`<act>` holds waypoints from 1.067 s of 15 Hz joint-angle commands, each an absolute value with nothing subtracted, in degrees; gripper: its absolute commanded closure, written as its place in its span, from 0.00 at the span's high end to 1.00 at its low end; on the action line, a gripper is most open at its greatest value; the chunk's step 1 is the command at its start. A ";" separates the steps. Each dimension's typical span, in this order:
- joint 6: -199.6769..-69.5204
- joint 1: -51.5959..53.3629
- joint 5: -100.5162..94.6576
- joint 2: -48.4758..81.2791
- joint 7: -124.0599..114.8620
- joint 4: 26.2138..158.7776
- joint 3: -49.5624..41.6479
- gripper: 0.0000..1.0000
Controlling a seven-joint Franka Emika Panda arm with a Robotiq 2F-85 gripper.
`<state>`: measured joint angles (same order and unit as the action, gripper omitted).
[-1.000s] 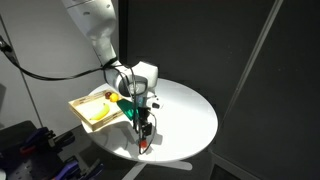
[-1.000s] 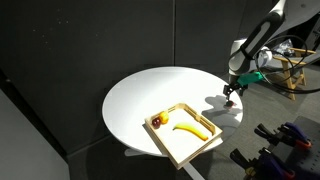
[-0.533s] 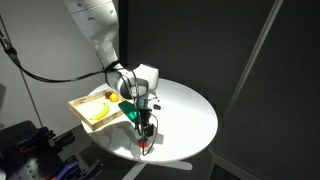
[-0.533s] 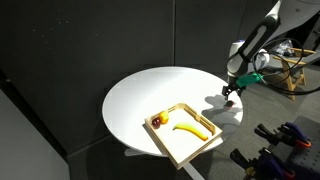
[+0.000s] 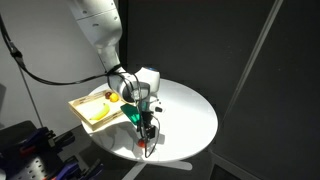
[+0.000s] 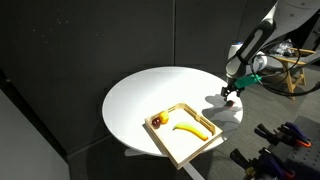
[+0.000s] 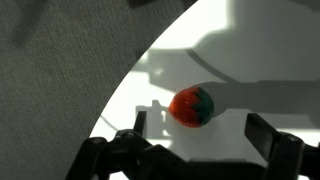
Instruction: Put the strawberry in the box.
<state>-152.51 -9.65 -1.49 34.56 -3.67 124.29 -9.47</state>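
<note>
Wrist view: the strawberry [image 7: 191,105], round, red-orange with a green patch, lies below the parted gripper [image 7: 195,128].

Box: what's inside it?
A banana and two small round fruits lie in the box. The strawberry sits outside, on the table under the hand. In an exterior view the arm hides one corner.
</note>
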 commanded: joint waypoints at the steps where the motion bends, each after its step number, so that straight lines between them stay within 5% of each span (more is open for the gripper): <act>1: -152.73 -10.79 -0.78 36.06 -1.78 122.58 -9.00 1.00; 16: -152.38 -10.44 -1.00 40.20 -2.55 119.12 -9.47 1.00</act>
